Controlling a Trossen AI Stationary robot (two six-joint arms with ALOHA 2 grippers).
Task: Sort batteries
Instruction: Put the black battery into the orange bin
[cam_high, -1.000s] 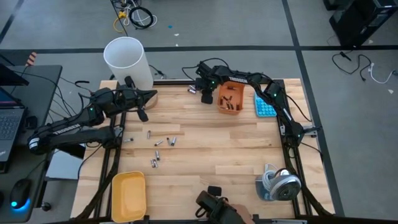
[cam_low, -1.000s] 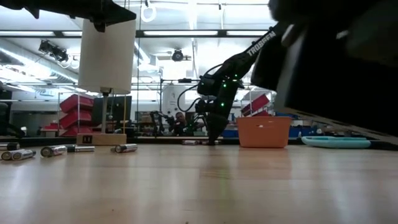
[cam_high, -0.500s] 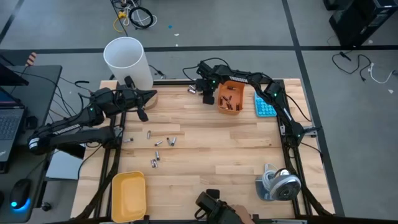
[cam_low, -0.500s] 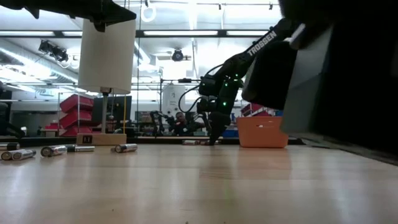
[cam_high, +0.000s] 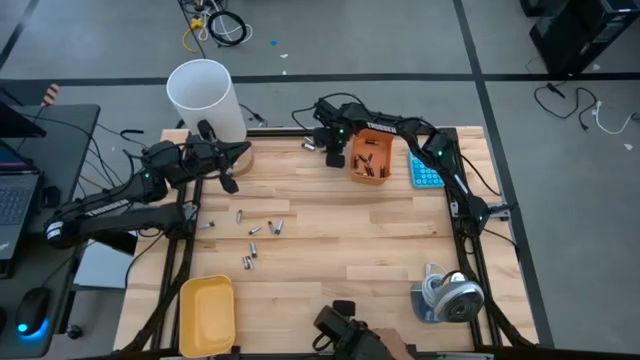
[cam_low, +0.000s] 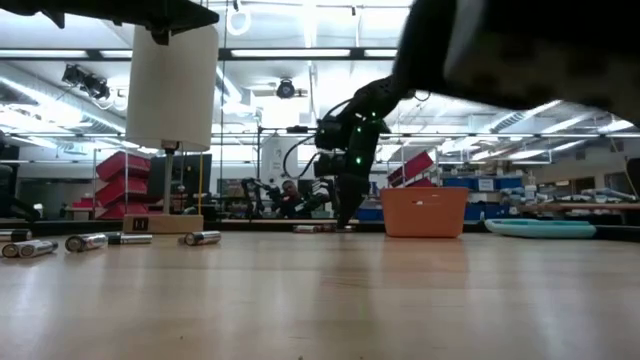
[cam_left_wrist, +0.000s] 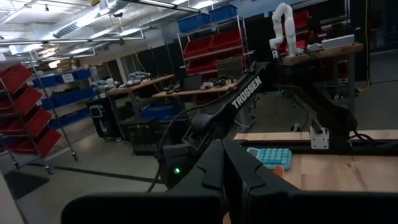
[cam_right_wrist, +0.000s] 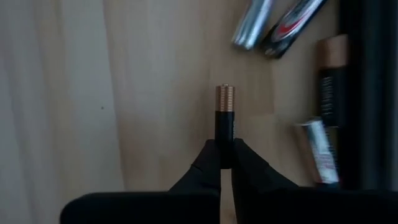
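A: Where are we gripping?
B: Our right gripper (cam_right_wrist: 224, 163) is pinching a black, copper-ended battery (cam_right_wrist: 224, 124) beside the orange bin (cam_high: 370, 156), above the table's (cam_high: 380, 250) far edge.
A: And left?
B: Our left gripper (cam_high: 238, 152) is hovering closed, empty, by the white cylinder (cam_high: 205, 100).

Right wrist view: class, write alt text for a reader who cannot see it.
The right gripper has its jaws shut on a black cylindrical battery with a copper-coloured end, above a light wooden table. Four more batteries lie on the wood nearby.
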